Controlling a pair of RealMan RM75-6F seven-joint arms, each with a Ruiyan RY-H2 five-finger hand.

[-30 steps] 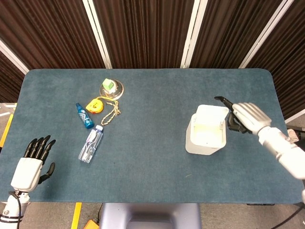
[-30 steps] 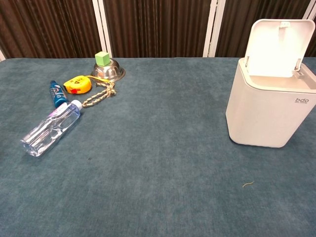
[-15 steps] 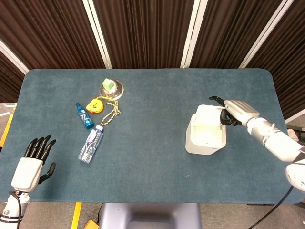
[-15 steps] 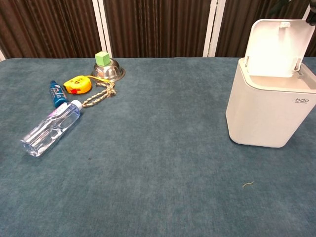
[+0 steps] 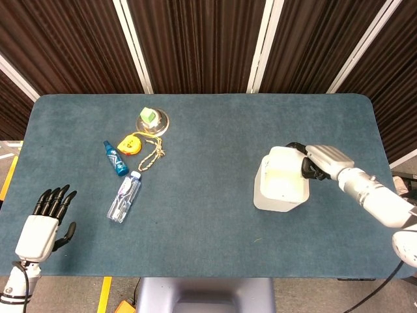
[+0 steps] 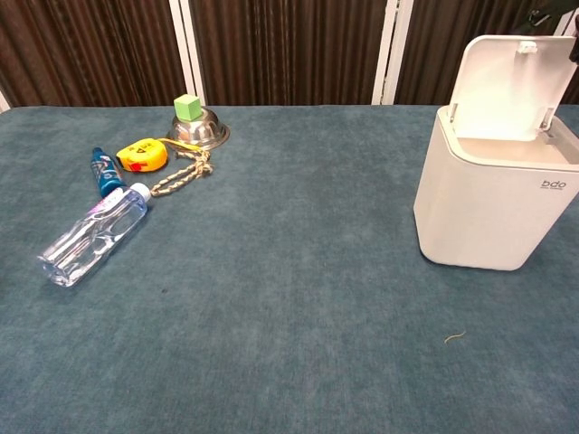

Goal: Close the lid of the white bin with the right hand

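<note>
The white bin (image 5: 279, 195) stands on the right part of the table, with its lid (image 6: 512, 89) raised upright at the far side. My right hand (image 5: 320, 162) is at the lid's top edge, dark fingers (image 5: 305, 168) bent against it and holding nothing. The chest view shows only dark fingertips (image 6: 545, 14) above the lid's top right corner. Inside, the bin (image 6: 488, 212) looks hollow. Palm down with fingers apart, my left hand (image 5: 47, 220) hovers at the table's near left corner.
At the far left lie a clear bottle (image 5: 124, 196), a small blue bottle (image 5: 115, 158), a yellow tape measure (image 5: 131, 143), a rope (image 5: 152, 155) and an upside-down metal bowl (image 5: 153, 121) with a green cube (image 6: 187, 106) on top. The blue table's right edge (image 5: 384, 156) is close behind my right arm.
My right hand has moved left and in toward the bin, from beside the lid to its top edge. The lid leans slightly further over the opening. My left hand stays still.
</note>
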